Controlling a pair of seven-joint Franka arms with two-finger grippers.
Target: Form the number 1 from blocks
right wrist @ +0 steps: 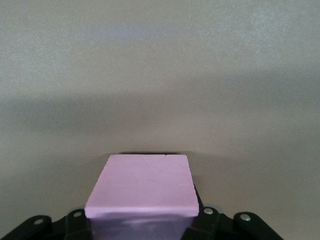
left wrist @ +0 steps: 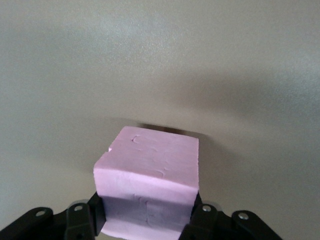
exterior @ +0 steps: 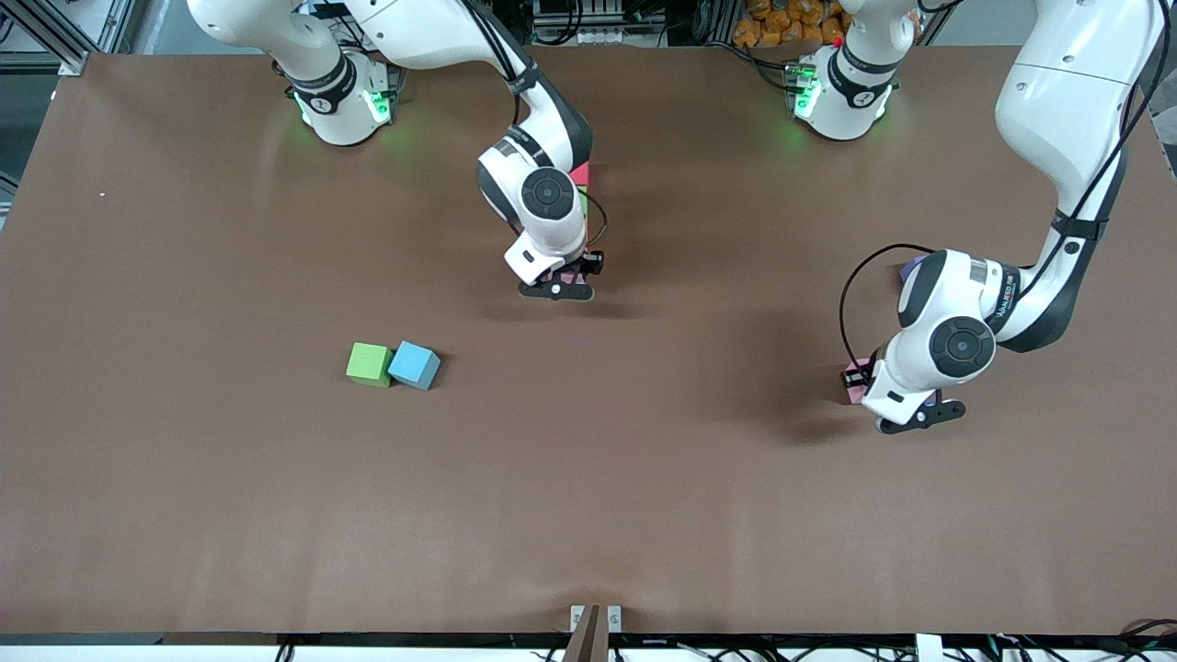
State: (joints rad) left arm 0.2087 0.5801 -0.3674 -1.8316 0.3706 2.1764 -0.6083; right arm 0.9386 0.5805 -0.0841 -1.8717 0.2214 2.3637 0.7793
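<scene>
Brown table (exterior: pixel 184 506): two green blocks (exterior: pixel 370 363), one blue block (exterior: pixel 414 365). Left gripper (left wrist: pixel 145 222) and right gripper (right wrist: pixel 142 225) each pinch one pink block (left wrist: pixel 150 170) (right wrist: pixel 142 187).

- 2 blocks (exterior: pixel 394 364) lie touching on the table (exterior: pixel 184 506), toward the right arm's end, nearer the front camera than the right gripper.
- 1 block (left wrist: pixel 148 177) sits between the left gripper's (exterior: pixel 906 405) fingers; another block (right wrist: pixel 142 186) between the right gripper's (exterior: pixel 563 280).
</scene>
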